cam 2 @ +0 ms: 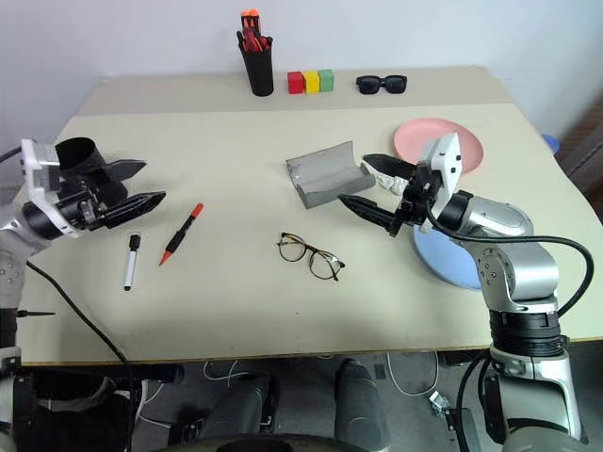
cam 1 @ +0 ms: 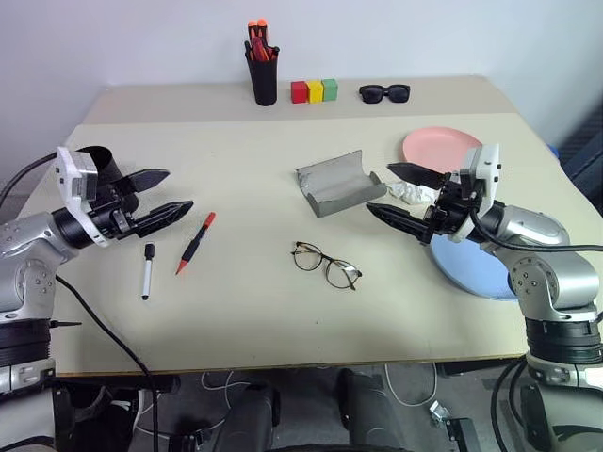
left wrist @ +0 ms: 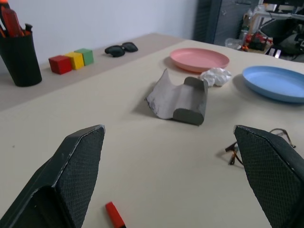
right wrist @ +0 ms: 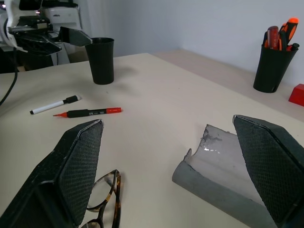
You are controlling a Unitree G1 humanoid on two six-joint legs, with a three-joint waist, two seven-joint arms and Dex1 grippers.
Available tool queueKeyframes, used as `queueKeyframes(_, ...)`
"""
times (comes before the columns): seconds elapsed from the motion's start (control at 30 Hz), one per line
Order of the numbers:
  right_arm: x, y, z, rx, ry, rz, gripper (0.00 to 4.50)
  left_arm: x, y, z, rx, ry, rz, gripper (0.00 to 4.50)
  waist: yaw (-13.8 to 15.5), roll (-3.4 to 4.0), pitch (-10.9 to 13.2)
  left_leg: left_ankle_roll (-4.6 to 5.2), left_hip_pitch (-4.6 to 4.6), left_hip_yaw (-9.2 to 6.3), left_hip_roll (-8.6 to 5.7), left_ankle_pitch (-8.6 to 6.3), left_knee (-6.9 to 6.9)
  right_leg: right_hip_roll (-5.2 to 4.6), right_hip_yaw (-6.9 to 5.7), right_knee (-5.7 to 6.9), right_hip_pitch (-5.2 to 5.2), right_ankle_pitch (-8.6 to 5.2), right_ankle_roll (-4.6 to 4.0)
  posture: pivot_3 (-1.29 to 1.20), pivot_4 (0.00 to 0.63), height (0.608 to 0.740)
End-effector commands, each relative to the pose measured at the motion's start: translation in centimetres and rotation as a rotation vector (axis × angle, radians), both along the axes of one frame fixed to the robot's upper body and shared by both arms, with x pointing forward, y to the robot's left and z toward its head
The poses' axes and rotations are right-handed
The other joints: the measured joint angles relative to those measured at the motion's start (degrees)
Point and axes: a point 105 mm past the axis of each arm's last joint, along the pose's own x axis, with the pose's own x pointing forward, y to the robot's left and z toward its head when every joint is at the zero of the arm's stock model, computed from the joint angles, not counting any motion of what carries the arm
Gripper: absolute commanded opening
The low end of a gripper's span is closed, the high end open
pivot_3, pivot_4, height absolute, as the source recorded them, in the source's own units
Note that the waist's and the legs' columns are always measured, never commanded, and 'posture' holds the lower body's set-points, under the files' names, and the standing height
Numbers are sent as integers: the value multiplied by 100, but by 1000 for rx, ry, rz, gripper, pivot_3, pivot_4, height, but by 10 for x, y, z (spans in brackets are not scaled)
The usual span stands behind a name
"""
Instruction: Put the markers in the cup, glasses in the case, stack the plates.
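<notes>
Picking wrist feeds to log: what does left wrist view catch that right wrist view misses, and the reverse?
Left wrist alone: pink plate, blue plate, crumpled white wad, sunglasses, yellow block and green block.

Right wrist alone: black cup, white marker, the left gripper, open.

Both: grey case lying open, tortoiseshell glasses, pen holder, red block, red marker, which the left wrist view catches just at one end.

table [cam 1: 283, 282]: smooth matt | case [cam 1: 332, 185]: matt grey shell | glasses [cam 1: 325, 264]: thin tortoiseshell | fingers [left wrist: 76, 166]: textured black
</notes>
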Motion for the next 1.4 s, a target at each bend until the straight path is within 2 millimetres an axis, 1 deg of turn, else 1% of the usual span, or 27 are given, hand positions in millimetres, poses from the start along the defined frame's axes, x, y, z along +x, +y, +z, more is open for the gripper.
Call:
queueKeyframes(0.03,-3,-3,20,-8,-81,-13,4500,5,-3,16,7,-47,-15,4465,24,0,0,0,0,0,0,0,0,0,0,-1,1,0,0,0,150,740)
queueKeyframes(0.1,-4,-4,21,-5,-94,-30,4500,10,-2,12,5,-38,-7,4465,22,0,0,0,1,-1,-1,0,4,0,-1,-2,6,0,0,0,150,740)
queueKeyframes(0.17,-6,-7,23,-1,-95,-42,4500,17,0,8,23,-25,37,4465,8,1,-1,0,2,0,-1,0,4,0,0,-5,7,0,1,0,150,740)
queueKeyframes(0.2,-8,-9,23,-3,-92,-43,4500,17,-3,8,38,-38,39,4465,6,1,-1,0,2,0,-1,0,3,0,0,-5,6,0,1,0,150,740)
queueKeyframes(0.27,-8,-13,20,-8,-85,-45,4500,13,-6,9,36,-32,24,4465,-3,-1,0,0,0,-1,-1,0,2,0,-1,-5,4,0,1,0,150,740)
queueKeyframes(0.33,-6,-15,17,-13,-80,-51,4500,8,-3,10,66,-43,49,4465,-32,-1,0,1,1,0,-1,-1,2,0,0,-7,4,0,1,0,150,740)
queueKeyframes(0.37,-6,-14,18,-13,-84,-46,4500,5,0,11,69,-35,71,4465,-39,-1,0,3,1,0,0,-2,1,0,1,-6,4,0,1,0,150,740)
queueKeyframes(0.43,-2,-10,20,-7,-100,-38,4500,-6,11,9,101,8,142,4465,-61,-1,0,3,0,0,1,-2,1,0,1,-2,-1,0,0,0,150,740)
queueKeyframes(0.47,-1,-10,20,-9,-106,-35,4500,-11,12,7,106,31,159,4465,-81,0,0,3,0,2,3,-2,-1,1,2,-2,-4,0,0,0,150,740)
queueKeyframes(0.57,4,-15,18,-1,-108,-48,4500,-25,24,4,125,61,312,4465,-82,0,1,4,0,1,4,-2,-4,1,2,-3,-4,-1,0,0,150,740)
queueKeyframes(0.6,4,-16,17,1,-105,-44,4500,-29,26,1,77,123,341,4465,-67,0,1,4,1,1,3,-2,-4,0,3,-4,-2,-1,1,0,150,740)
queueKeyframes(0.63,5,-17,16,8,-98,-39,4500,-32,29,0,70,130,386,4465,-39,-1,1,3,1,1,3,-2,-4,0,2,-2,-1,-1,1,0,150,740)
queueKeyframes(0.67,7,-15,14,7,-89,-32,4500,-36,32,-2,37,185,417,4465,-18,-1,1,4,1,0,3,-2,-3,0,2,-2,-1,-1,1,0,150,740)
queueKeyframes(0.7,10,-9,13,10,-81,-17,4500,-39,43,-7,41,209,506,4465,-12,-1,1,3,1,-1,3,-2,-2,0,2,0,-1,-1,1,0,150,740)
queueKeyframes(0.77,12,-5,12,8,-76,2,4500,-44,53,-10,43,232,608,4465,-20,-1,1,3,4,0,3,-2,0,0,2,1,1,-1,1,0,150,740)
queueKeyframes(0.83,12,-2,11,11,-74,12,4500,-43,72,-17,3,224,804,4465,-7,3,0,3,5,-2,3,-2,0,2,2,3,1,-1,0,0,150,740)
queueKeyframes(0.9,10,-1,9,4,-71,16,4500,-45,81,-28,-25,249,922,4465,15,2,-1,1,5,-4,2,-1,1,1,1,1,4,-1,0,0,150,740)
queueKeyframes(0.97,9,-2,8,-8,-64,15,4500,-45,73,-35,-18,278,903,4465,17,-4,-1,0,5,-4,0,0,2,1,2,0,6,0,0,0,150,740)
queueKeyframes(1.0,8,-4,7,-15,-60,14,4500,-42,77,-44,-21,315,948,4465,20,-5,-2,-1,4,-4,0,0,2,1,1,0,5,0,0,0,150,740)
queueKeyframes(1.07,4,-6,9,-20,-54,18,4500,-37,76,-57,-37,386,977,4465,33,-5,-2,-1,5,-6,0,0,2,1,1,0,6,0,-1,0,150,740)
queueKeyframes(1.1,-1,-5,8,-35,-42,41,4500,-34,77,-63,-25,417,995,4465,35,-5,-2,-3,5,-6,0,1,2,1,0,1,7,0,-1,0,150,740)
queueKeyframes(1.17,-18,-1,3,-66,1,121,4500,-27,65,-68,-16,448,943,4465,48,-5,-2,-4,5,-7,-1,2,2,1,0,0,9,0,-1,0,150,740)
queueKeyframes(1.2,-28,3,1,-82,16,160,4500,-22,62,-70,-9,468,934,4465,28,-6,-2,-4,4,-7,-2,1,2,1,0,-1,9,0,-1,0,150,740)
queueKeyframes(1.27,-40,8,-1,-102,24,201,4500,-19,58,-73,-8,501,913,4465,16,-7,-3,-3,4,-7,-1,1,2,1,0,-4,10,0,0,0,150,740)
queueKeyframes(1.33,-48,11,-3,-114,14,209,4500,-17,56,-78,27,520,904,4465,-19,-7,-3,-3,7,-5,0,1,1,1,0,-3,9,-1,0,0,150,740)
queueKeyframes(1.4,-51,13,-5,-114,14,209,4500,-16,59,-85,39,559,925,4465,-26,-6,-3,-3,9,-4,1,1,0,2,0,-1,9,-1,0,0,150,740)
